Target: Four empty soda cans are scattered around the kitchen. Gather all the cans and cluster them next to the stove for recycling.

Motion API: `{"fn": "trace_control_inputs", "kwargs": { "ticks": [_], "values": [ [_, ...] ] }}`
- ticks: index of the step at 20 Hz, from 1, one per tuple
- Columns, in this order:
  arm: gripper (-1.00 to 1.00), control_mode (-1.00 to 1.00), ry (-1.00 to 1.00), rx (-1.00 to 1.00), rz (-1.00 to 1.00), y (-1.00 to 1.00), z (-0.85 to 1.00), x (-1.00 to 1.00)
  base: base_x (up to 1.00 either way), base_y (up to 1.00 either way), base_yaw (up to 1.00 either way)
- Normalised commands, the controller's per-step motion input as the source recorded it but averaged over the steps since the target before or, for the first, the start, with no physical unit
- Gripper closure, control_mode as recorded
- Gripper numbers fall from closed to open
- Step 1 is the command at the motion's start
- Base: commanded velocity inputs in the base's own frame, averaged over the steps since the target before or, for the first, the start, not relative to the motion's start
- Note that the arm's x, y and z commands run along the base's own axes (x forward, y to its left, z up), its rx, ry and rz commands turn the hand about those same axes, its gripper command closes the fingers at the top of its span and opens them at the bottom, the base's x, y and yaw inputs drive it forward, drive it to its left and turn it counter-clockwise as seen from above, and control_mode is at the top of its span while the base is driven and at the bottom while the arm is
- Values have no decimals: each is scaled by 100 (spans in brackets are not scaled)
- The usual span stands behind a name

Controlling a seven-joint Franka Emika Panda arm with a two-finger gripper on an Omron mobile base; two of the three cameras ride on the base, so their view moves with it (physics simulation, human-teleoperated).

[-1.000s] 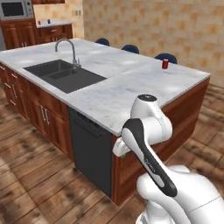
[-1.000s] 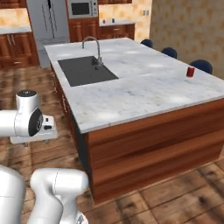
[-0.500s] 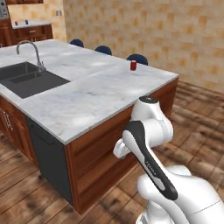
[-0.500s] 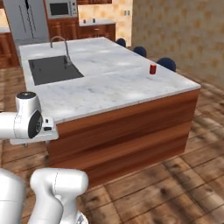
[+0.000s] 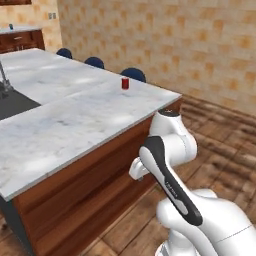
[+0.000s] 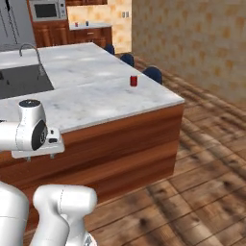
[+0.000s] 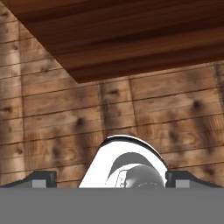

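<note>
The red soda can (image 5: 125, 83) stands upright on the island's marble surface (image 5: 75, 120), well apart from the end effector (image 7: 109, 180). The end effector is open, empty and aimed down at the plank floor (image 7: 144, 109), so the can lies above and far ahead.

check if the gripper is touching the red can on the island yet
Apart. In the left base view the red can stands far up the island counter; the hand view has the open gripper facing the floor.

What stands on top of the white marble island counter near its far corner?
One small red soda can stands upright on the marble counter, near three blue chair backs. The chair seats are hidden behind the counter.
</note>
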Motion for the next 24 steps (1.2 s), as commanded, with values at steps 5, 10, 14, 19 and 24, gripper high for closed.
{"fn": "trace_control_inputs", "kwargs": {
  "ticks": [5, 10, 14, 19, 24],
  "values": [
    [-100, 100, 0, 0, 0, 0, 0, 0, 54, -100, -16],
    [-100, 100, 0, 0, 0, 0, 0, 0, 84, -100, -1],
    [-100, 100, 0, 0, 0, 0, 0, 0, 54, -100, 11],
    [-100, 100, 0, 0, 0, 0, 0, 0, 54, -91, 24],
    [-100, 100, 0, 0, 0, 0, 0, 0, 77, -51, 19]
  ]
}}
